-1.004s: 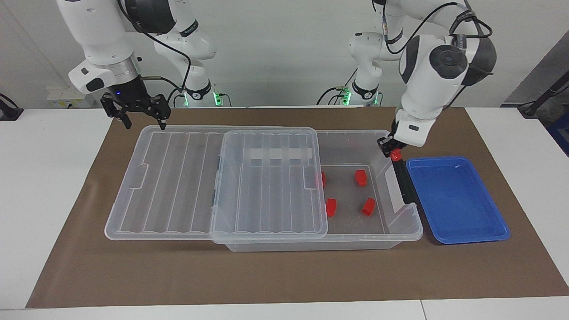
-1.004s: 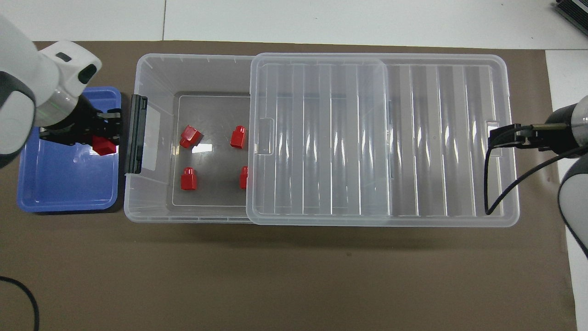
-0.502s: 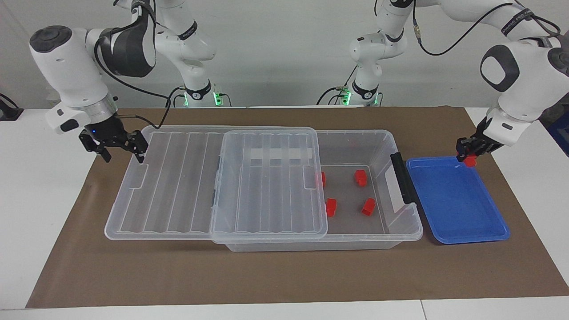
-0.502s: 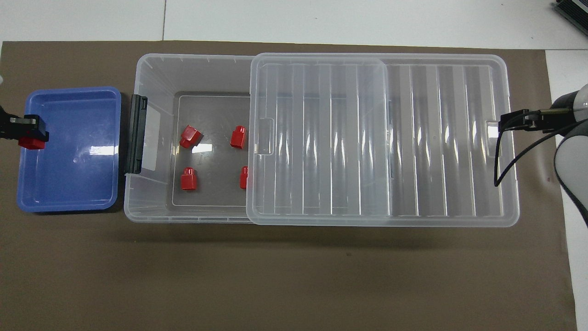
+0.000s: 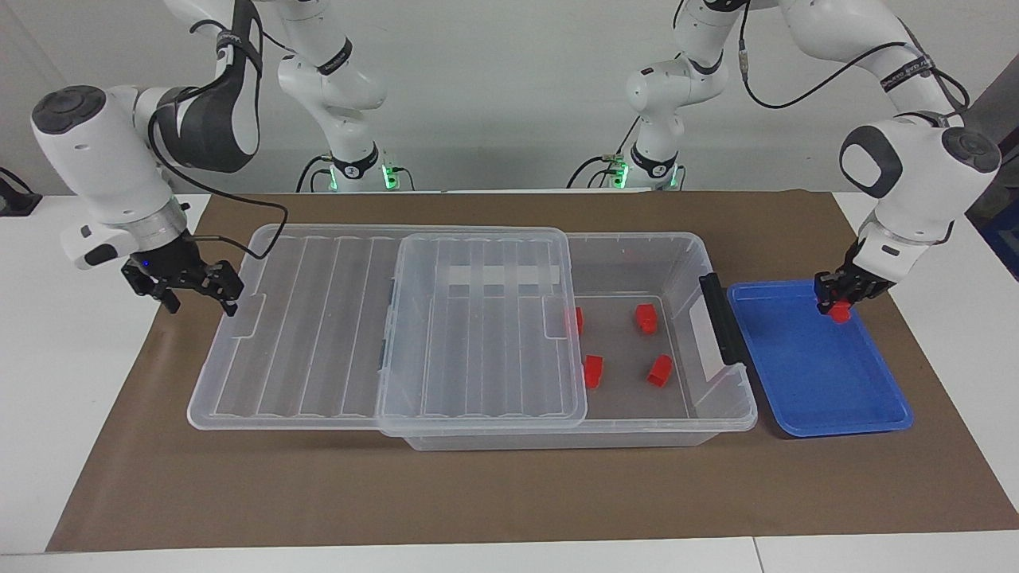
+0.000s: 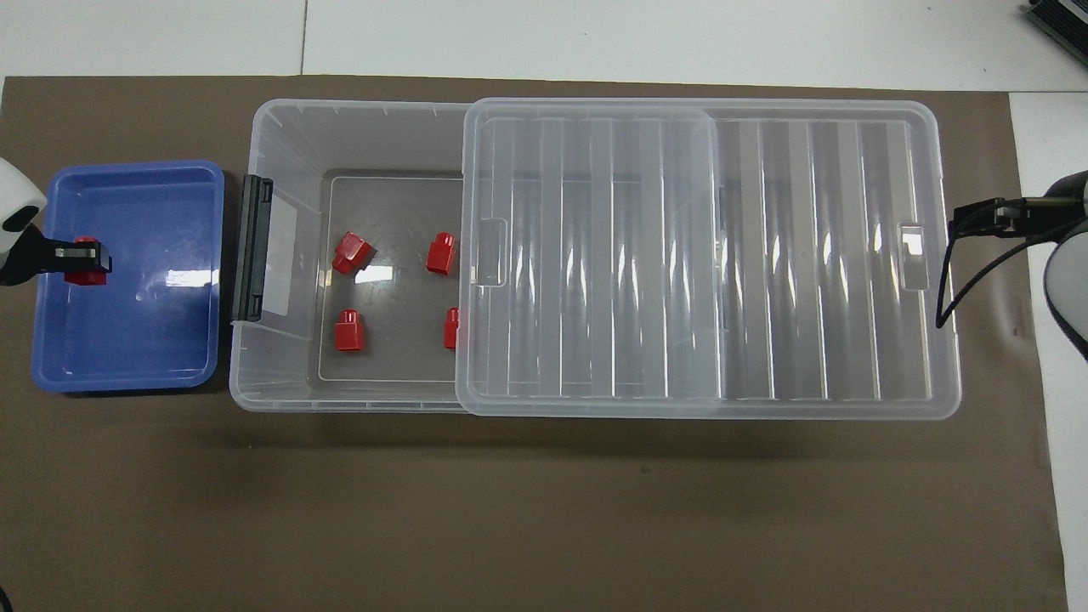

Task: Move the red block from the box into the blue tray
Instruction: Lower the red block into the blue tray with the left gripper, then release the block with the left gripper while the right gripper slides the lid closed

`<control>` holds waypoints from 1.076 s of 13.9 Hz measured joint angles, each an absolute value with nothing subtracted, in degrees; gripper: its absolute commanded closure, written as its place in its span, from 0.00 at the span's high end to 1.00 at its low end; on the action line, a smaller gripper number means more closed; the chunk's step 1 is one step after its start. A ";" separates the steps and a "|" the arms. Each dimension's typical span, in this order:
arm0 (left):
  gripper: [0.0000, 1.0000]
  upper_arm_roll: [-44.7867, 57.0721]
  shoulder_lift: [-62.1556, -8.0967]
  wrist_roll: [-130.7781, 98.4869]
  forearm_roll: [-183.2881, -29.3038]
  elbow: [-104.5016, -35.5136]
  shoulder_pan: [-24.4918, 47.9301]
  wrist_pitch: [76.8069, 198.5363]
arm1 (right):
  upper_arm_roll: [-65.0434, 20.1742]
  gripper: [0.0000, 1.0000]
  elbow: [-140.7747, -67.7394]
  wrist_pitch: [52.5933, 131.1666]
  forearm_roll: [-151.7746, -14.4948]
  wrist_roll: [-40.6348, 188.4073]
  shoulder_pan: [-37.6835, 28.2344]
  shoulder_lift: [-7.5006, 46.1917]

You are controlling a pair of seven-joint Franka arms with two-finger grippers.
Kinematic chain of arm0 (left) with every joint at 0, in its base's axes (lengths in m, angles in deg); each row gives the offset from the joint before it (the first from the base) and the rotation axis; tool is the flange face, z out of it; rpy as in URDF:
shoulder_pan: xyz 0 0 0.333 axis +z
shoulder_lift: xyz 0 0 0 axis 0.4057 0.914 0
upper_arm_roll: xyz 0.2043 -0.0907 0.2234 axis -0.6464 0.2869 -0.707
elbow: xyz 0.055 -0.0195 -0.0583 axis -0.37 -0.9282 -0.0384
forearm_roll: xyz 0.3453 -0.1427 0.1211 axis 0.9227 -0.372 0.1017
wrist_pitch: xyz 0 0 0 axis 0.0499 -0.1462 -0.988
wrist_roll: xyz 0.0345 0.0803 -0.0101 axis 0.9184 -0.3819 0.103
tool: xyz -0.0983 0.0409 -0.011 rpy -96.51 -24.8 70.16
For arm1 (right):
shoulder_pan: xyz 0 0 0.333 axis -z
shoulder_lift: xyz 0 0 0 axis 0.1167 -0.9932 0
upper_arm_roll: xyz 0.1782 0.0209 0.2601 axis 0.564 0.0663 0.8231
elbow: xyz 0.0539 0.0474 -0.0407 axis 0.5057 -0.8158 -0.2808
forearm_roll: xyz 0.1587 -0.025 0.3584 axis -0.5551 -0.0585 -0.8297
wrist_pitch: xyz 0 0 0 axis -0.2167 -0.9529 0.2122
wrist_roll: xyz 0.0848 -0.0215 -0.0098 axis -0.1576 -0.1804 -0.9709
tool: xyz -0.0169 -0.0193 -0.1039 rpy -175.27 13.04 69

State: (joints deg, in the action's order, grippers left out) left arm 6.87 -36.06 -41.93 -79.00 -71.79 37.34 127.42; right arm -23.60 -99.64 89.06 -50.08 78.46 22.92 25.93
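Our left hand [image 5: 837, 301], clamped on the red block [image 5: 838, 313], had dropped but was still well above the tray [image 5: 828, 398], not yet ready to release, while our right hand [image 5: 193, 291], fingers apart, had withdrawn beside the lid [image 5: 318, 318].

A white table [image 5: 95, 382] carries a brown mat [image 5: 478, 493] covering most of it. A plain pale wall [image 5: 509, 95] rises along the table's robot-side edge

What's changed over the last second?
The left gripper, shut on the red block, carried it from over the box end latch down to well above the blue tray. The right gripper, open, drew off the lid toward its own table end. Lid and four boxed blocks unmoved.
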 measured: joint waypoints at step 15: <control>0.15 7.27 -35.82 -40.52 -79.04 -86.11 37.17 140.79 | -23.14 0.91 -103.12 95.04 -50.01 74.90 24.06 24.16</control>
